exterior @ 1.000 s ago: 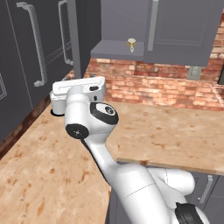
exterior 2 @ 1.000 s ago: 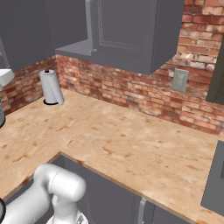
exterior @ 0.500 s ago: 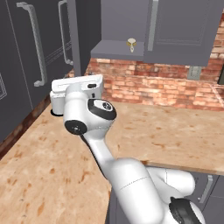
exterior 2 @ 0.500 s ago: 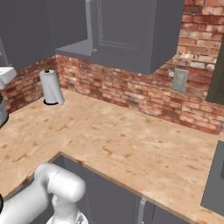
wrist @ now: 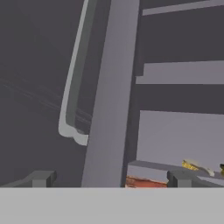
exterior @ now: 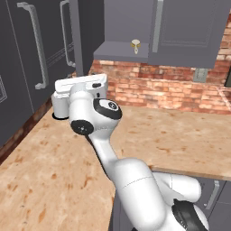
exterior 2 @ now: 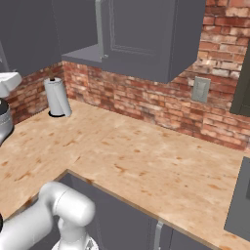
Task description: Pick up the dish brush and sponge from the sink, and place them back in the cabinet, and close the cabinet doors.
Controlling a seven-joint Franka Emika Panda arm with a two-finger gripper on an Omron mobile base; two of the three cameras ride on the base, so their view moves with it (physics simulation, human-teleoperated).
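Round cream dish brush (exterior: pixel 135 44), flat grey cabinet (exterior: pixel 122 52) shelf

The arm (exterior: pixel 97 122) has swung slightly rightward — its hand end now nearer the cabinet (exterior: pixel 135 45).

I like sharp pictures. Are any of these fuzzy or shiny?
Left base view: soft, the dish brush just a pale smudge; no glare. Right base view: wooden counter evenly lit, a bright patch on the bricks. Hand view: dim, the door handle blurred.
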